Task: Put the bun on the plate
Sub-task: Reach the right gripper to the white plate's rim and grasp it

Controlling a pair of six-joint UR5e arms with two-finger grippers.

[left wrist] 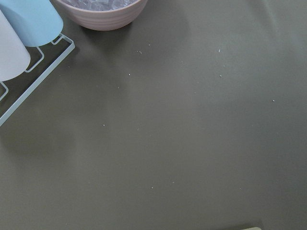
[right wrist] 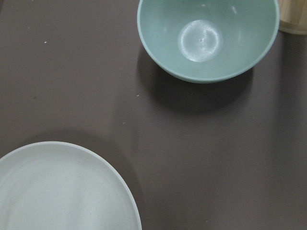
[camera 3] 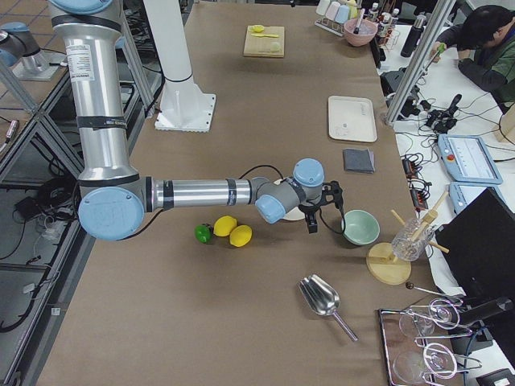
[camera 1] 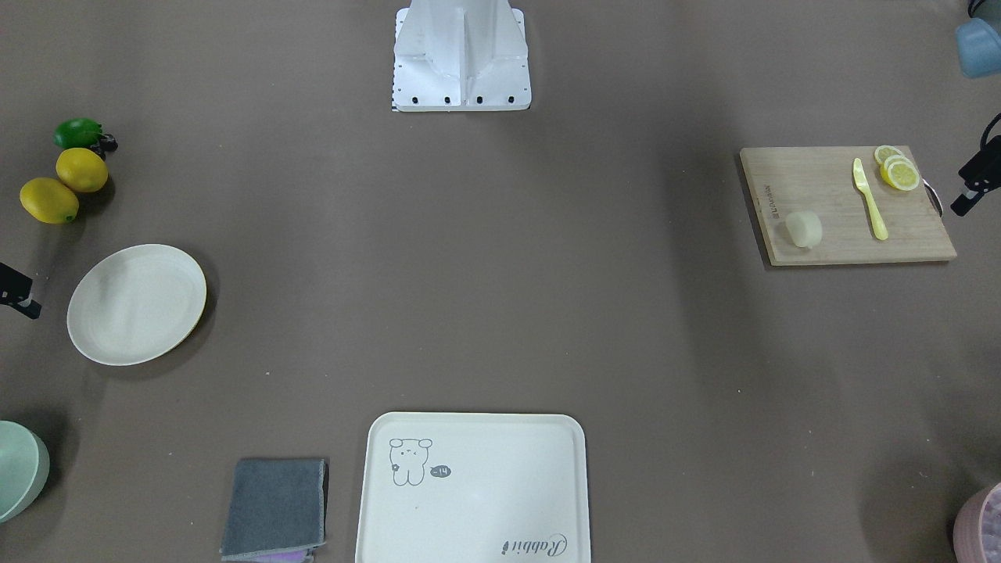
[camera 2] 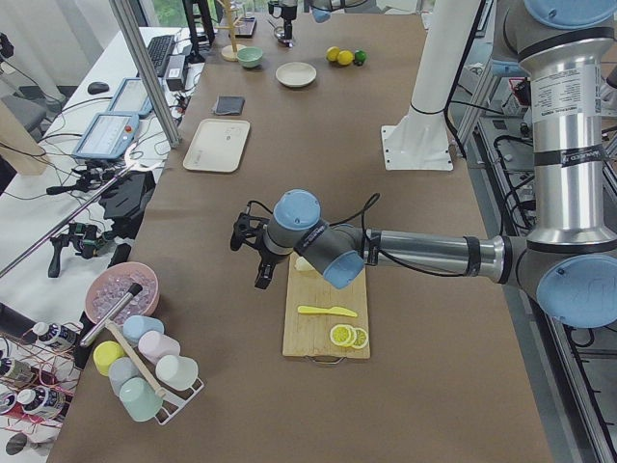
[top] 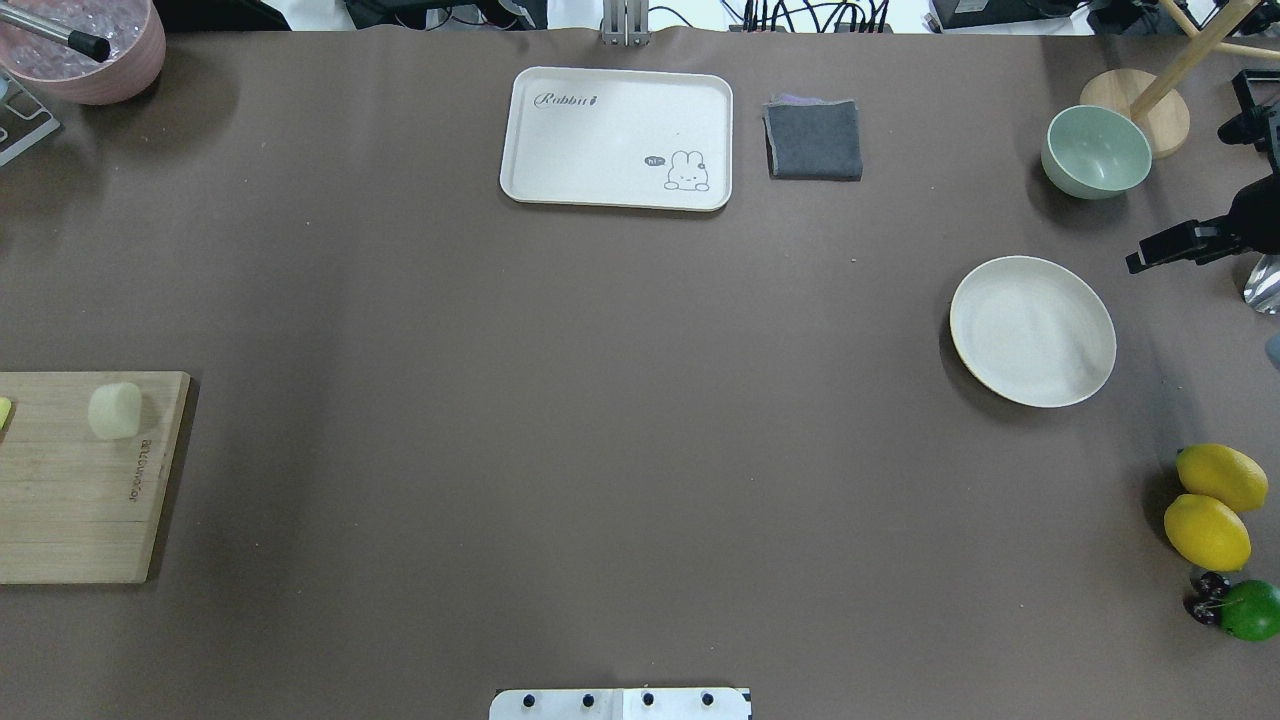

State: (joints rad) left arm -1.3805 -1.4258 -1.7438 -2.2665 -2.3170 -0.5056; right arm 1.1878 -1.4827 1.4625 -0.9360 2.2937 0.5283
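In the front view you see the bun (camera 1: 804,229) lying on the board (camera 1: 844,205) near a knife (camera 1: 870,199), well apart from the plate (camera 1: 137,303) at the table's other end. From overhead, the bun sits near a corner of the board, and the plate lies between a green bowl (top: 1096,150) and two lemons (top: 1210,505). In the left side view the left gripper (camera 2: 256,270) hangs just beside the board, close to the bun; its fingers stand wide open. In the right side view the right gripper (camera 3: 318,219) hovers by the plate and green bowl, and its fingers are just as wide open. Your left wrist camera shows the table (left wrist: 168,134) and a pink bowl (left wrist: 100,12). The right wrist camera shows the plate's rim and the green bowl, apart.
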